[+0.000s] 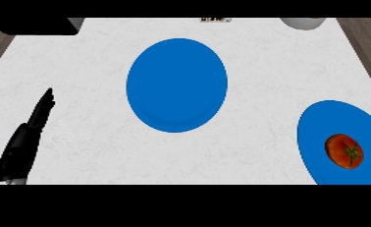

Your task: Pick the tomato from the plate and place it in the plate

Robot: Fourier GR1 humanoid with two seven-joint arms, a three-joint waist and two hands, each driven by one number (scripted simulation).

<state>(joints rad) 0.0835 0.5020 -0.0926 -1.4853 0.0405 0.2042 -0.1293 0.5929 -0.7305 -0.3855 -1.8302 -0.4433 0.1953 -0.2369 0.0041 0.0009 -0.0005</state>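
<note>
Head view is taken up mostly by a white marbled counter (87, 59), seen from steeply above. At its middle a central blue plate (177, 85) is laid, with nothing on it. A second blue plate (326, 123) is found at the lower right, cut off by the view's right edge and well apart from the first. The left hand (25, 137) is seen at the lower left, near the view's left edge, resting on or just above the counter; its fingers are held straight and close together, pointing up the view, and nothing is held in them. A black block (36, 25) is set at the far left corner. The tomato (345, 151), red with a green stem, is placed on the second blue plate, near its middle. A pale round vessel (303, 23) is partly shown at the far right edge, and a small dark item (215, 19), too small to be identified, at the far edge.
</note>
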